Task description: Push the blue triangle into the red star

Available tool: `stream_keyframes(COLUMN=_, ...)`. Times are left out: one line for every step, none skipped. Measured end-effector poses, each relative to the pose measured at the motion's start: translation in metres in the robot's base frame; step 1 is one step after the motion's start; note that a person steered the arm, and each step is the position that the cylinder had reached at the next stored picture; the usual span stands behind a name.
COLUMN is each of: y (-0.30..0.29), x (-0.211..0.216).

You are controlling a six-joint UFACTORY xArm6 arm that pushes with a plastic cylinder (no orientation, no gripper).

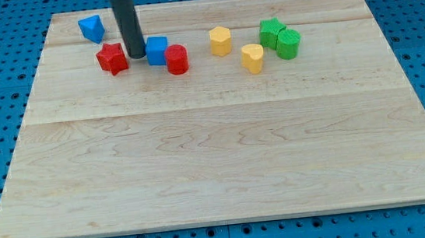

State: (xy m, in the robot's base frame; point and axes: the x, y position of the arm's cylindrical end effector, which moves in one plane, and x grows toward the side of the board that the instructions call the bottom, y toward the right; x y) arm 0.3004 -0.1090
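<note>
The blue triangle (pixel 91 27) lies near the board's top left corner. The red star (pixel 112 58) lies a little below and to the right of it, with a small gap between them. My tip (pixel 137 56) stands on the board just right of the red star and just left of a blue cube (pixel 157 50). The tip is below and to the right of the blue triangle and does not touch it.
A red cylinder (pixel 177 59) touches the blue cube's right side. Further right lie a yellow hexagon block (pixel 220 40), a yellow heart-like block (pixel 252 57), a green star (pixel 270 31) and a green cylinder (pixel 288 43). The wooden board (pixel 216 158) rests on a blue pegboard.
</note>
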Motion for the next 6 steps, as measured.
stream_keyframes(y=0.014, x=-0.061)
stream_keyframes(y=-0.062, x=-0.106)
stream_keyframes(y=-0.108, x=-0.101)
stream_keyframes(y=-0.106, x=-0.029)
stream_keyframes(y=-0.07, x=-0.006)
stream_keyframes(y=-0.071, x=-0.051)
